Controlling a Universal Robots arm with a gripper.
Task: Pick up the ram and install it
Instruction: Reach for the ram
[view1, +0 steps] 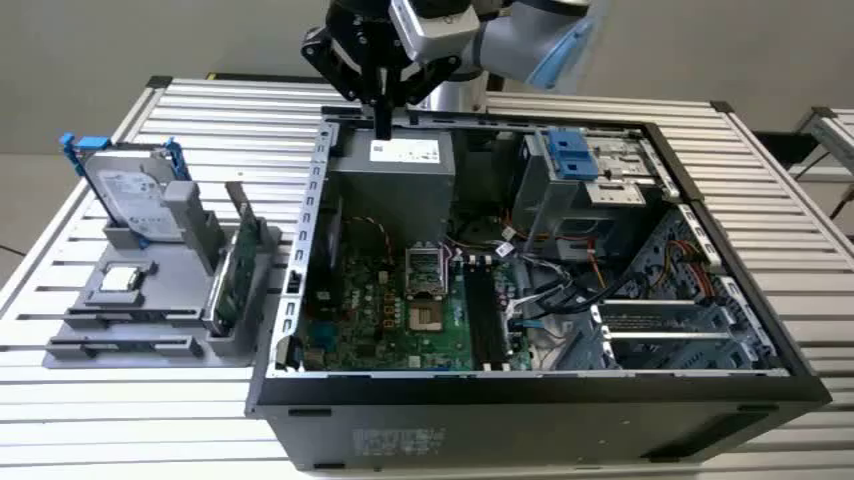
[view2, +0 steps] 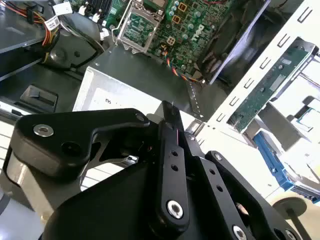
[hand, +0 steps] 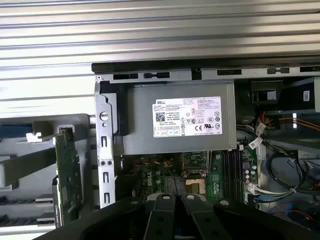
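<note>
The ram's places are the low, long dark slots at the front of a grey holder (view1: 127, 345) on the table, at the exterior view's left of the open computer case (view1: 534, 395). The second wrist view shows an expansion card as a narrow green board (view2: 270, 85) beyond the case's pale side wall. My gripper (view1: 383, 125) hangs over the case's far edge, above the grey power supply (view1: 394, 170), well apart from the holder. Its dark fingers (view2: 170, 125) are shut with nothing between them.
A silver hard drive with a blue bracket (view1: 134, 195) stands at the holder's far end, with a small square chip (view1: 120, 278) in front of it. Inside the case lie the green motherboard (view1: 400, 310), cable bundles (view1: 554, 295) and a blue-tabbed drive cage (view1: 574, 160). The table (view1: 200, 110) is ribbed metal.
</note>
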